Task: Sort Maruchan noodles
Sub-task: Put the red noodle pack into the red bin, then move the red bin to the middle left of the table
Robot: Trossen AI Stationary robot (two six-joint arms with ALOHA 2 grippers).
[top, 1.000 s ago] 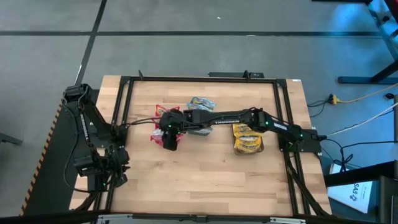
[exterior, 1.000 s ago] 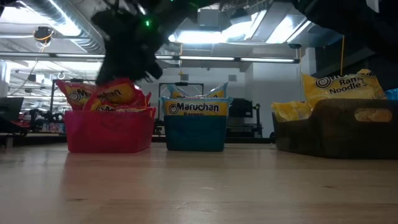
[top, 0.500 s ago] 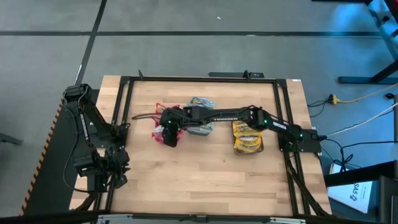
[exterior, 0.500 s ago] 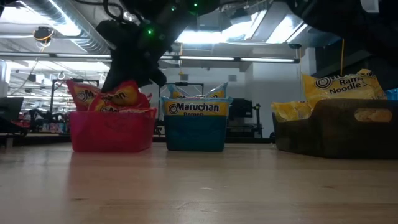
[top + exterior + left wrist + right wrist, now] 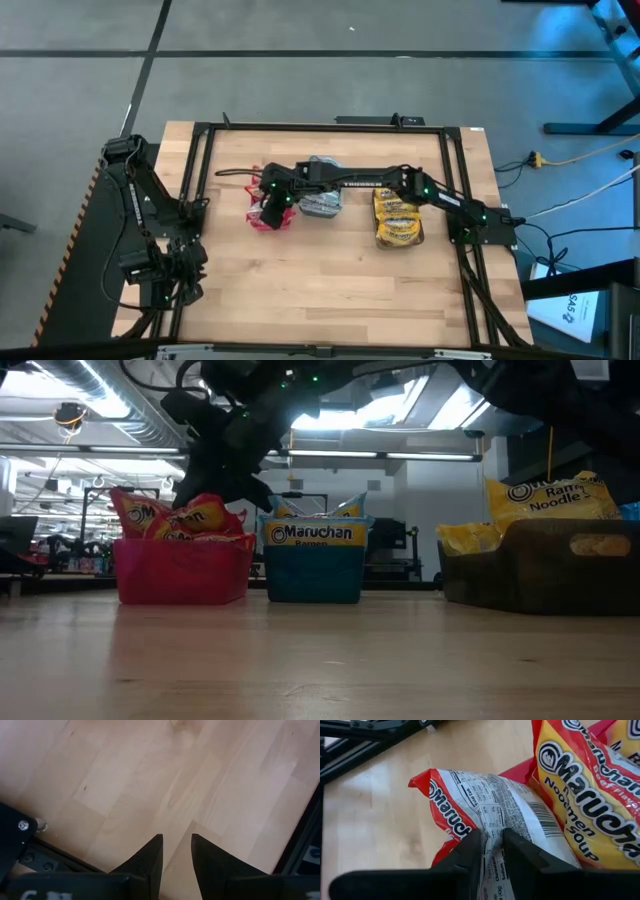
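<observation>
Red Maruchan noodle packets (image 5: 185,518) stick up out of a pink bin (image 5: 180,572) at the table's middle left. My right gripper (image 5: 492,851) reaches across from the right, slants down over this bin (image 5: 268,212), and is shut on one red packet (image 5: 485,802) that lies with its printed back up. Beside that packet lies another red packet (image 5: 590,795). My left gripper (image 5: 176,852) hangs open over bare wood near the table's left front corner (image 5: 175,275), with nothing between its fingers. My right gripper pinches a crinkled ridge of the wrapper's back face (image 5: 493,831) between its two fingers (image 5: 469,854). The fingers slant down from the table's right side. The packet lies in the pink bin, against the other red packet.
A teal bin (image 5: 315,568) with light-blue packets stands right of the pink bin. Further right a dark bin (image 5: 540,565) holds yellow packets (image 5: 398,222). A black frame (image 5: 200,160) runs round the table. Bare wood spreads along the near side.
My right gripper has sunk a little over the pink bin, and has rolled. The red packets in the bin have shifted. My left arm has kept still.
</observation>
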